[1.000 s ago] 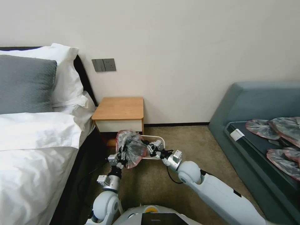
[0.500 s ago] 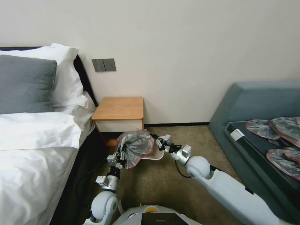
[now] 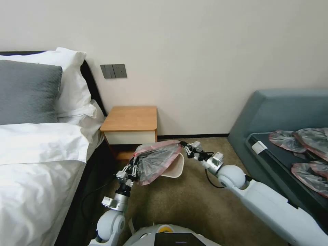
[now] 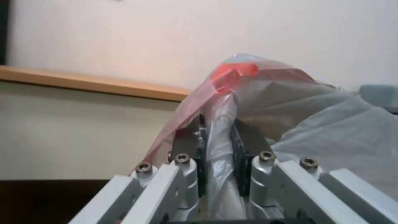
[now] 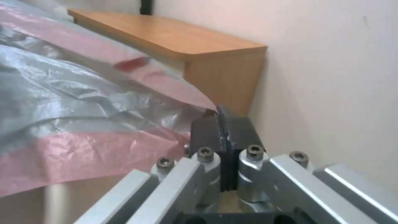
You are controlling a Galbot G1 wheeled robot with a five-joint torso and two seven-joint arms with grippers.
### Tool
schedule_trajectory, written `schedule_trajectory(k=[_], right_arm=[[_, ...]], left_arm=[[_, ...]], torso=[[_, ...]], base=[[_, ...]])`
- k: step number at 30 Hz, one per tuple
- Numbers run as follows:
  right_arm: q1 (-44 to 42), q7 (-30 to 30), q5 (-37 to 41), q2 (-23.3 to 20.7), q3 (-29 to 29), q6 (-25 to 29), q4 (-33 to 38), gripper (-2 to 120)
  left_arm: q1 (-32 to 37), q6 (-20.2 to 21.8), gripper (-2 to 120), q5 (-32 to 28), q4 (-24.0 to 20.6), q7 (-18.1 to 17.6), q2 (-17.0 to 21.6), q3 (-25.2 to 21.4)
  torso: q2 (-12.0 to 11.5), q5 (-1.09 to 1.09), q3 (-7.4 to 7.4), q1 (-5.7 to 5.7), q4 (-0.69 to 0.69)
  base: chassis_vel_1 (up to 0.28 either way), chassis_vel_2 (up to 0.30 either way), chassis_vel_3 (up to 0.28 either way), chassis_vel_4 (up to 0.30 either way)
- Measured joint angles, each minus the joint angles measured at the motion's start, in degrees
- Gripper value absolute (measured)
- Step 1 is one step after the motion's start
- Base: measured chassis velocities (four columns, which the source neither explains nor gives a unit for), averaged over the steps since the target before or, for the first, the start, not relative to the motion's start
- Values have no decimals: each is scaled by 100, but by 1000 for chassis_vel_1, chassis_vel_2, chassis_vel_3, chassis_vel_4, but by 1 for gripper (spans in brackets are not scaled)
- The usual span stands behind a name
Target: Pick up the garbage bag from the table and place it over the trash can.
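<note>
Head view: garbage bag [image 3: 158, 161] stretched over tilted trash can [image 3: 176, 168] below bench [image 3: 131, 118], rim pinched by left hand [image 3: 132, 169] and right hand [image 3: 185, 146]; thin film liable to tear or slip

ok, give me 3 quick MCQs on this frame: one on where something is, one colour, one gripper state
1. Where is the garbage bag?
A. flat on the table
B. stretched between both grippers over the trash can
C. on the bed

2. What colour is the bag's rim?
A. pinkish-red
B. blue
C. yellow

3. What state is the left gripper in?
A. open, clear of the bag
B. shut on nothing
C. shut on the bag

Answers:
1 B: the left gripper and the right gripper hold opposite ends, with the trash can beneath and the table top bare.
2 A: the edge band is pinkish-red.
3 C: plastic is pinched between its fingers.
</note>
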Motion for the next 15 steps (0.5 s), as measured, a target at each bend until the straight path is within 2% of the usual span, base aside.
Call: schedule_trajectory(k=[8, 12, 15], right_arm=[[-140, -101, -95, -137, 193, 56, -112, 0], [-184, -393, -524, -190, 327, 196, -246, 0], [-261, -694, -1021, -234, 445, 389, -229, 11]], left_arm=[[-18, -217, 11, 15, 52, 355, -23, 22], [-25, -273, 11, 99, 70, 441, -20, 3], [-27, -269, 11, 175, 69, 296, -23, -10]], torso=[[0, 0, 0, 0, 0], [0, 0, 0, 0, 1], [0, 0, 0, 0, 2]], base=[[0, 0, 0, 0], [0, 0, 0, 0], [0, 0, 0, 0]])
